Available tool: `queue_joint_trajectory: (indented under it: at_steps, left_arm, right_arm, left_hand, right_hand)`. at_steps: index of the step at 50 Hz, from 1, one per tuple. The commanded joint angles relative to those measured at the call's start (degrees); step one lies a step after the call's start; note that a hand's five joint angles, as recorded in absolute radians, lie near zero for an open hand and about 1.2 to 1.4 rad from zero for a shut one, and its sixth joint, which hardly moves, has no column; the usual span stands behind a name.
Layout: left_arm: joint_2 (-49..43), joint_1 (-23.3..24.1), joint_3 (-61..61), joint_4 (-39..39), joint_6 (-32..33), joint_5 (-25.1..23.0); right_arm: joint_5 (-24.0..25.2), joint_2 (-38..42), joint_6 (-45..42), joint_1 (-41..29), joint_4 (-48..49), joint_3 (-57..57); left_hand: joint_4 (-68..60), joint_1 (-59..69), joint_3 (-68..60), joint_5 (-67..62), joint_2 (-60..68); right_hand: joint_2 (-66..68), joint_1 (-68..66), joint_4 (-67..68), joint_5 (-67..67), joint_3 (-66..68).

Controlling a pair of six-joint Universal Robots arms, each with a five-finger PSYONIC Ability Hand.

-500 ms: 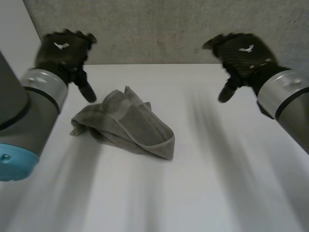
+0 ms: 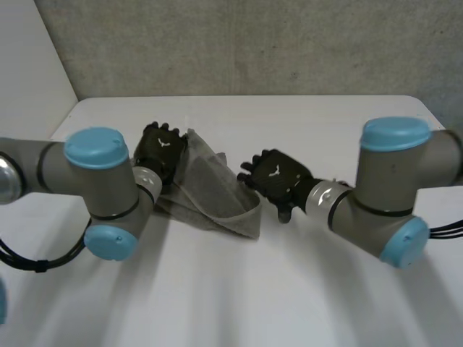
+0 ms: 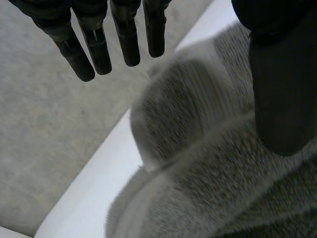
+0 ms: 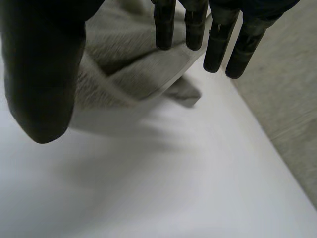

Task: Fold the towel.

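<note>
Towel (image 2: 213, 189), grey and rumpled, lies in a loose heap toward the far side of the white desk (image 2: 304, 289) in the head view, its layers bunched over one another and no clean edge laid out. The left hand (image 2: 160, 150) is at the heap's left side, touching the cloth or just over it; I cannot tell which. The right hand (image 2: 276, 177) is just beside the heap's right edge. In the left wrist view the fingers (image 3: 99, 47) are straight and spread, the thumb (image 3: 282, 84) set well apart from them, and the towel (image 3: 198, 168) bulges beneath the palm with nothing pinched. In the right wrist view the fingers (image 4: 218, 39) are likewise straight and a little apart, the thumb (image 4: 42, 74) wide of them, and an edge of the towel (image 4: 129, 69) lies at the fingertips, ungrasped. By my judgement the folding is not yet begun: no neat fold shows and neither hand has hold. The cloth would need gripping at its corners and spreading flat before any fold is made.
</note>
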State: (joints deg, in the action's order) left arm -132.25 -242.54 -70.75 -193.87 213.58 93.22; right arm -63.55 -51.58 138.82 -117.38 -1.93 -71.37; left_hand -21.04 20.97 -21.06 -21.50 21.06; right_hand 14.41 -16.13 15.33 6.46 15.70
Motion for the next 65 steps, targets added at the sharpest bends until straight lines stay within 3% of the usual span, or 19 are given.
queue_joint_trajectory:
  at_steps: [1,8,10,15,18,24,32,34,42,49,53,57,59,61,62,63,64,65]
  left_arm:
    - [-5.03,0.23,3.77,0.07,0.61,-0.14]
    - [-5.47,0.76,3.95,0.07,0.61,-0.05]
    - [-5.04,0.93,3.43,0.07,0.52,-0.05]
    - [-4.77,2.07,2.73,0.16,0.44,-0.05]
    - [-3.55,2.95,2.02,0.07,0.35,-0.05]
    - [1.64,3.22,-0.18,-0.02,0.00,0.21]
    - [13.60,6.56,-5.01,-0.19,-0.62,0.30]
    - [17.62,7.26,-7.72,-0.19,-1.23,0.30]
    - [27.12,8.58,-18.09,-0.11,-1.41,0.21]
    - [28.72,8.49,-25.04,-1.33,-1.41,0.12]
    - [28.01,7.79,-28.20,-4.75,-1.41,0.21]
    - [28.01,6.83,-30.14,-5.82,-1.32,0.21]
    - [28.01,5.94,-31.20,-5.82,-1.23,0.21]
    - [28.01,3.49,-33.30,-5.99,-1.15,0.12]
    - [28.01,3.48,-33.31,-5.99,-1.15,0.12]
    - [28.01,1.91,-34.27,-5.99,-1.23,0.04]
    - [28.36,0.42,-35.32,-5.99,-1.23,-0.05]
    - [28.36,0.40,-35.33,-5.99,-1.23,-0.05]
  right_arm:
    - [-2.28,5.87,-5.30,-2.23,0.69,2.46]
    - [-2.36,6.93,-6.37,-3.55,3.33,2.99]
    - [-2.36,7.02,-6.19,-4.08,4.73,2.90]
    - [-2.36,7.02,-6.02,-4.35,5.44,2.73]
    - [-2.63,6.93,-5.84,-4.17,5.44,2.38]
    - [-2.89,4.73,-5.14,-3.38,4.83,0.18]
    - [-2.19,-10.30,1.19,3.04,4.74,-9.75]
    - [-2.36,-17.73,4.86,5.84,4.65,-13.69]
    - [-1.93,-33.92,7.43,10.16,2.38,-24.41]
    - [-1.22,-35.70,12.51,6.40,0.61,-28.03]
    - [-1.31,-29.40,18.58,-2.38,0.96,-26.46]
    - [-1.49,-25.33,20.79,-5.75,0.52,-23.46]
    - [-1.92,-24.62,21.32,-6.54,0.17,-22.06]
    - [-2.19,-24.53,21.67,-6.46,-0.18,-19.70]
    - [-2.19,-24.54,21.67,-6.45,-0.18,-19.69]
    - [-2.36,-24.36,21.67,-5.58,-0.18,-18.12]
    - [-2.63,-24.19,21.23,-4.01,-0.09,-16.28]
    - [-2.63,-24.18,21.23,-3.99,-0.09,-16.26]
  left_hand:
    - [-2.78,2.85,-2.76,7.68,2.76]
    - [-20.96,21.04,-20.95,-10.50,20.94]
    - [-34.69,34.77,-34.68,-24.23,34.67]
    - [-48.84,48.92,-48.83,-38.39,48.83]
    - [-58.92,59.00,-58.91,-48.46,58.90]
    - [-58.96,59.03,-58.94,-48.50,58.94]
    - [-58.96,59.03,-58.94,-48.50,58.94]
    - [-58.96,59.03,-58.94,-48.50,58.94]
    - [-58.96,59.03,-58.94,-48.50,58.94]
    - [-58.96,59.03,-58.94,-48.50,58.94]
    - [-58.96,59.03,-58.94,-48.50,58.94]
    - [-58.65,58.72,-58.63,-48.19,58.63]
    - [-56.46,56.53,-56.44,-46.00,56.44]
    - [-50.43,50.51,-50.42,-39.97,50.41]
    - [-50.40,50.48,-50.39,-39.94,50.38]
    - [-45.24,45.31,-45.22,-34.78,45.22]
    - [-37.86,37.94,-37.84,-27.40,37.84]
    - [-37.78,37.86,-37.77,-27.33,37.77]
  right_hand:
    - [8.43,-6.71,7.51,6.38,7.14]
    - [29.49,-27.77,28.57,27.43,28.19]
    - [47.56,-45.84,46.64,45.50,46.26]
    - [65.58,-63.86,64.66,63.52,64.29]
    - [65.59,-63.87,64.67,63.54,64.30]
    - [65.59,-63.87,64.67,63.54,64.30]
    - [65.59,-63.87,64.67,63.54,64.30]
    - [65.59,-63.87,64.67,63.54,64.30]
    - [65.59,-63.87,64.67,63.54,64.30]
    - [65.59,-63.87,64.67,63.54,64.30]
    - [65.59,-63.87,64.67,63.54,64.30]
    - [65.59,-63.87,64.67,63.54,64.30]
    - [62.96,-61.24,62.04,60.90,61.67]
    - [34.68,-32.96,33.76,32.63,33.39]
    - [34.53,-32.81,33.61,32.48,33.24]
    - [17.88,-16.16,16.96,15.82,16.59]
    - [12.05,-10.33,11.13,9.99,10.76]
    - [11.99,-10.27,11.07,9.94,10.70]
